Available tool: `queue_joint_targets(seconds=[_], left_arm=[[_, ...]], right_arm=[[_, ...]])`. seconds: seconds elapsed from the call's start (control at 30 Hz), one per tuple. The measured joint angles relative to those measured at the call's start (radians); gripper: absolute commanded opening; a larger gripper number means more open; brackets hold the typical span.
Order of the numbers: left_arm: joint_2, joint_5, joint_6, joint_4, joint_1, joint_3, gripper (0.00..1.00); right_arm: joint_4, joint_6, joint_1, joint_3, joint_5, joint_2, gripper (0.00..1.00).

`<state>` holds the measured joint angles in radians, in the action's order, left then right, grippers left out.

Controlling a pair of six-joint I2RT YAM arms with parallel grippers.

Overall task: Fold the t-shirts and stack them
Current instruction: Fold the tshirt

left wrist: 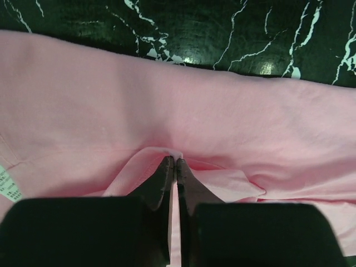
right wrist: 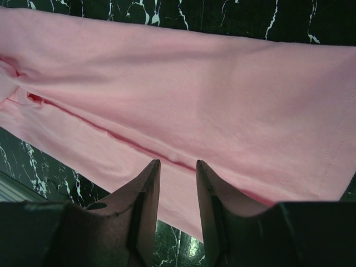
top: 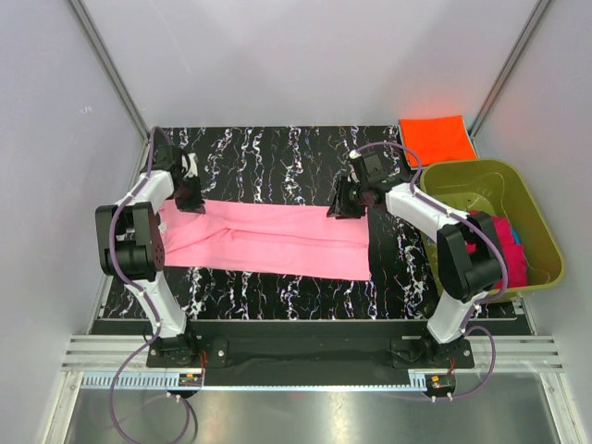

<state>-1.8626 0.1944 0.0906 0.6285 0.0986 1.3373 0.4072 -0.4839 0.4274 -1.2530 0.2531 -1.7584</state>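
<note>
1. The left gripper (left wrist: 175, 163) is clenched on a small raised pinch of the pink t-shirt (top: 277, 240); its two fingers meet at the tips with the cloth puckered up between them
2. That pinch sits at the shirt's left end, near the left edge of the counter (top: 277, 153), on the far side of the cloth
3. A white label (left wrist: 8, 186) shows on the pink cloth just left of the left gripper in its wrist view
4. The right gripper (right wrist: 177, 166) is released, its fingers a little apart and pointing down at the shirt, with a long crease of the cloth running past their tips
5. It hangs over the far edge of the shirt, towards the shirt's right end
6. The pink t-shirt lies flat as a long band across the middle of the counter, from the left edge towards the right, with black marbled surface bare on its far and near sides
7. An orange t-shirt (top: 437, 139) lies folded flat at the far right corner of the counter, well apart from the pink one
8. An olive-green tub (top: 541, 236) stands at the right edge, just nearer than the orange shirt
9. Inside the tub a magenta t-shirt (top: 509, 264) lies bunched, with a bit of a blue t-shirt (top: 514, 237) touching it
</note>
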Motion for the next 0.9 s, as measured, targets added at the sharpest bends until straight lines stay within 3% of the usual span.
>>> queue_joint_targets(seconds=[0.2,0.27,0.43,0.47,0.5,0.63,0.9], left_arm=[[0.0,0.022,-0.02,-0.006,-0.006,0.018,0.01],[0.0,0.034,-0.026,-0.01,-0.008,0.027,0.04],[-0.001,0.049,-0.047,-0.021,-0.016,0.046,0.14],[-0.001,0.048,-0.048,-0.021,-0.018,0.048,0.26],[-0.003,0.046,-0.054,-0.021,-0.019,0.051,0.31],[-0.001,-0.031,-0.024,-0.016,-0.021,0.06,0.45],[0.103,-0.224,0.076,0.037,-0.019,0.04,0.47]], right_arm=[[0.0,0.003,0.0,0.0,0.0,-0.01,0.4],[0.0,0.005,0.0,-0.001,0.0,-0.01,0.4],[0.0,0.01,0.0,-0.005,0.0,-0.012,0.4],[0.0,0.01,0.0,-0.006,0.0,-0.014,0.4],[-0.001,0.009,0.0,-0.008,0.0,-0.019,0.4],[-0.001,-0.002,0.0,-0.01,0.0,-0.029,0.38],[-0.006,-0.085,0.032,0.021,0.001,-0.029,0.35]])
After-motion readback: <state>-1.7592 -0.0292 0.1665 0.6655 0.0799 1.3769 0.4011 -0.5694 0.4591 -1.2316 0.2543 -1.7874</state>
